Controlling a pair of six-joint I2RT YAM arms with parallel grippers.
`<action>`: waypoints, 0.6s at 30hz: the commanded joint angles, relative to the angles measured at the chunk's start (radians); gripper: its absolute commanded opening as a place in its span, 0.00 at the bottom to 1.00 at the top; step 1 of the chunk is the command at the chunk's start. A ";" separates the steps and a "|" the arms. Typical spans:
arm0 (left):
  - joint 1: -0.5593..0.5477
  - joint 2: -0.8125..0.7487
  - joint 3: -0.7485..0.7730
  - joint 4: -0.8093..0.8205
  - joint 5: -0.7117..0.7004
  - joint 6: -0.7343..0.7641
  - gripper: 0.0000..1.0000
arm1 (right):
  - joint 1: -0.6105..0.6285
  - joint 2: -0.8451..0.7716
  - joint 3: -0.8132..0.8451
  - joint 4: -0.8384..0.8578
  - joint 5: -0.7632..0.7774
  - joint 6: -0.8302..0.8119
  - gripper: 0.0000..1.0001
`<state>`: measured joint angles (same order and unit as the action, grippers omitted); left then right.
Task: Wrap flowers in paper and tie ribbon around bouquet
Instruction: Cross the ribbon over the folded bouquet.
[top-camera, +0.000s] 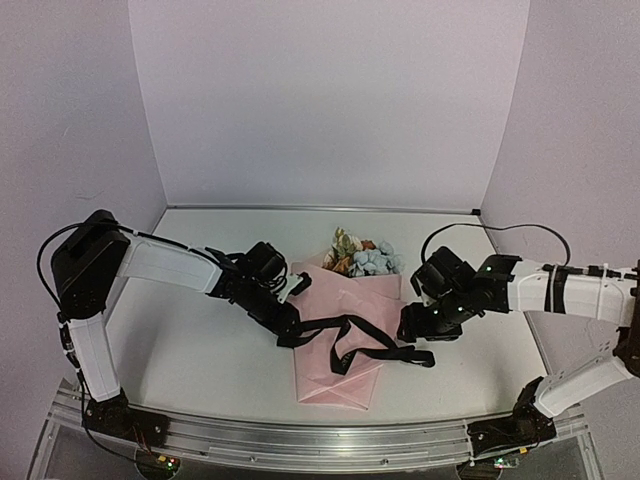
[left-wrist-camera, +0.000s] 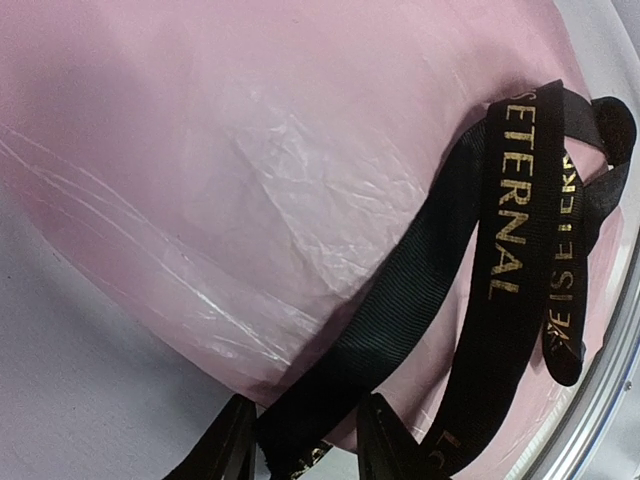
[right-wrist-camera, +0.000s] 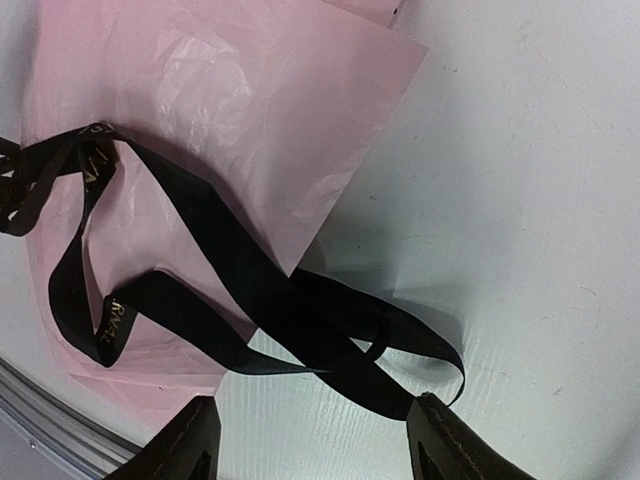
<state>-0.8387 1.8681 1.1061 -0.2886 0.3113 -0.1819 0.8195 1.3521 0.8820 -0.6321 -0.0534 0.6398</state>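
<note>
The bouquet lies in the middle of the table, a pink paper (top-camera: 340, 300) cone with the flowers (top-camera: 362, 257) showing at its far end. The black ribbon (top-camera: 350, 335) with gold lettering crosses the paper in loose loops. My left gripper (top-camera: 290, 335) is at the cone's left edge. In the left wrist view its fingers (left-wrist-camera: 385, 440) stand apart, with the ribbon (left-wrist-camera: 420, 270) running flat between them over the paper (left-wrist-camera: 250, 150). My right gripper (top-camera: 412, 330) hovers open at the cone's right side. There the ribbon's (right-wrist-camera: 230, 260) looped end lies on the table just ahead of the right gripper (right-wrist-camera: 315, 445).
An aluminium rail (top-camera: 300, 440) runs along the table's near edge, close to the cone's narrow end. Pale walls close in the back and both sides. White table surface (top-camera: 200, 350) lies to the left and right of the paper.
</note>
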 joint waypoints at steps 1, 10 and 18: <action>0.001 -0.014 0.034 0.019 -0.003 0.001 0.30 | -0.011 -0.035 -0.016 -0.006 0.007 0.009 0.65; 0.001 -0.058 0.031 0.009 -0.045 0.008 0.12 | -0.028 -0.035 -0.056 -0.017 0.011 -0.015 0.69; 0.004 -0.076 0.036 -0.002 -0.060 0.012 0.04 | -0.052 -0.003 -0.089 -0.027 0.013 -0.032 0.78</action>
<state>-0.8387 1.8544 1.1061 -0.2888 0.2746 -0.1818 0.7775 1.3409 0.8147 -0.6453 -0.0654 0.6139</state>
